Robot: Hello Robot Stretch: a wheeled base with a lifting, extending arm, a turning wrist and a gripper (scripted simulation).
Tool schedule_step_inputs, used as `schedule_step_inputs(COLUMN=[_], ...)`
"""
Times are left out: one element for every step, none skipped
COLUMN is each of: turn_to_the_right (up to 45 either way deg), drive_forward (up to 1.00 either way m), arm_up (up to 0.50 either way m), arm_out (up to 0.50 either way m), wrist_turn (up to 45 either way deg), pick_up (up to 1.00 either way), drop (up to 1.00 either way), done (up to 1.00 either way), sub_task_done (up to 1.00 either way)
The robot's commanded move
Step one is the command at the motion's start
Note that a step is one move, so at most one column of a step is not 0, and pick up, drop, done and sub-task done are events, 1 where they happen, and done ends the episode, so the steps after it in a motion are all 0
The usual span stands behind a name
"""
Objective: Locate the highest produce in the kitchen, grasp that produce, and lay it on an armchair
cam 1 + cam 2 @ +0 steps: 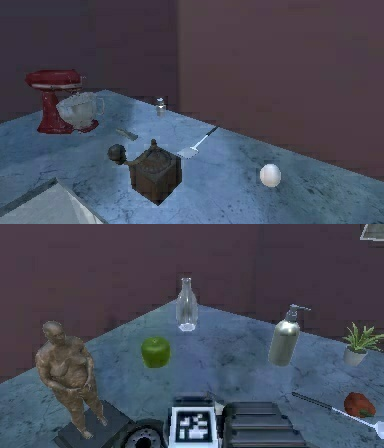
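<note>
My pincer [150,434] is poking in at the arm side view's bottom edge, dark against dark, and I cannot tell whether it is grasping anything. Right beside it, to the left, a bronze-coloured statue [72,374] is standing on the blue-grey worktop [230,364]. Farther out, the green apple [155,351] is sitting upright on the worktop, right of the statue. A pump bottle [284,339] is standing off to the apple's right, and a glass bottle [186,304] is standing beyond it by the far edge. Looking ahead, a brown grinder [155,172] is sitting nearest, a white egg-shaped thing [270,176] is lying to its right, and a red stand mixer [60,98] is standing farther back.
</note>
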Motion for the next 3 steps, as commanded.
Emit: schedule_step_inputs(turn_to_the_right=[0.0,0.0,0.0], drive_forward=[0.0,0.0,0.0], arm_up=[0.0,0.0,0.0], arm_out=[0.3,0.0,0.0], wrist_turn=[0.0,45.0,45.0], pick_up=[0.0,0.0,0.0], drop=[0.0,0.0,0.0], done=[0.0,0.0,0.0], sub_task_done=[0.0,0.0,0.0])
